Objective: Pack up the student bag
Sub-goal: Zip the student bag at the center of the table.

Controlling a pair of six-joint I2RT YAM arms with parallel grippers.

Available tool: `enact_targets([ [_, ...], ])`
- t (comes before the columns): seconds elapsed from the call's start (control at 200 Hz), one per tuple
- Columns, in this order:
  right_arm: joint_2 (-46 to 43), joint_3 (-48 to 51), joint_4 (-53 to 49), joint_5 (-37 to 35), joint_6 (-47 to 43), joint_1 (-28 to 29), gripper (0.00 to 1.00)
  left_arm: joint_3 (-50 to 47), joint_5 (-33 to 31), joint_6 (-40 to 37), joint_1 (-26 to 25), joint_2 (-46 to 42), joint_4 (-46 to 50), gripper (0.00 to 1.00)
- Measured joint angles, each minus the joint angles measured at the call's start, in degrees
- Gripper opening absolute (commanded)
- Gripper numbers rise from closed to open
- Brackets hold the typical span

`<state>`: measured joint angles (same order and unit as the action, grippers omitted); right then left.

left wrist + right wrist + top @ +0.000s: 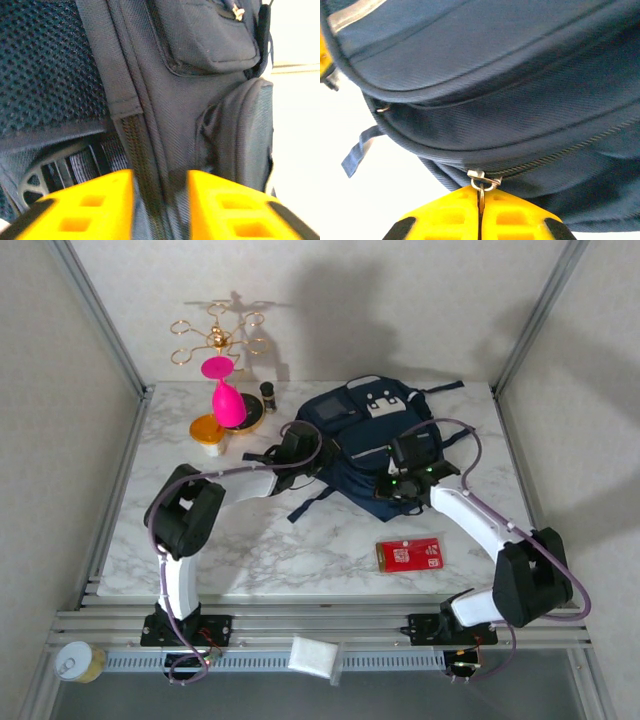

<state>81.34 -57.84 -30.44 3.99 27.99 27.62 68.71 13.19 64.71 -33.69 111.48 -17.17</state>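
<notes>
One by one, noted the things on the marble surface (pixel 260 550). Found the bag (pixel 360 440) lying at the far middle, navy, pale patch toward the far edge, dark straps trailing off its left and near sides. Saw both arms reaching to it from the near edge.

Placed the left pincer (pixel 318 455) at the bag's left flank. Through the left wrist view, caught its yellow fingers (pixel 100 205) parted, a zip line (pixel 142 165) running up between them. Could not tell whether either finger pressed the cloth. Made out dark mesh (pixel 45 65) to the left of that zip and a grey buckle (pixel 45 180) below the mesh.

Placed the right pincer (pixel 385 492) at the bag's near right edge. Through the right wrist view, found its fingers (pixel 520 220) closed together on the metal zip pull (pixel 481 181), hanging from the slider on the bag's lower seam.

Left of the bag, logged a pink goblet (pixel 226 395) hanging upside down above a dark dish (pixel 250 420), an orange-lidded tub (pixel 208 430) just beside the dish, and a small dark bottle (pixel 267 392) at its far right. Behind those, marked a gold wire rack (pixel 215 335) by the wall. Spotted a red packet (pixel 410 555) lying flat at the near right, well apart from the bag. Off the surface, along the near rail, noted a tin (pixel 75 661) at the left and a white pad (pixel 315 655) near the middle.
</notes>
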Motion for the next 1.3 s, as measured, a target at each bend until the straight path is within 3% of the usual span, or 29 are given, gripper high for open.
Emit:
enact_targets([
  [0.1, 0.7, 0.0, 0.9, 1.7, 1.0, 0.8, 0.0, -5.1, -0.6, 3.3, -1.6, -4.0, -2.7, 0.55],
  [0.265, 0.7, 0.2, 1.6, 2.3, 1.4, 0.8, 0.0, -9.4, -2.7, 12.1, -8.8, -7.3, -9.7, 0.5],
  [0.36, 0.7, 0.8, 2.4, 2.3, 1.4, 0.8, 0.0, -9.2, -4.3, 16.0, -12.4, -6.4, -11.3, 0.42],
  [0.526, 0.7, 1.1, 2.8, 1.6, 1.1, 0.8, 0.0, -7.3, -7.5, 19.9, -13.8, -3.1, -11.3, 0.3],
  [0.706, 0.7, 1.1, 2.8, -0.3, 0.6, 0.6, 0.0, -7.3, -10.7, 22.0, -14.4, -2.7, -10.1, 0.0],
  [0.766, 0.7, 1.1, 2.6, -1.1, 0.2, 0.3, 0.0, -7.2, -11.6, 21.9, -14.6, -2.7, -9.6, 0.0],
  [1.031, -2.5, 1.1, -0.3, -4.7, -1.0, -4.1, 0.0, -8.9, -12.7, 18.3, -12.6, -5.9, -5.8, 0.0],
  [1.302, -3.1, 0.0, -0.7, -2.9, -4.1, -7.5, 0.0, -12.4, -9.8, 8.9, -1.7, -13.5, 0.8, 0.0],
])
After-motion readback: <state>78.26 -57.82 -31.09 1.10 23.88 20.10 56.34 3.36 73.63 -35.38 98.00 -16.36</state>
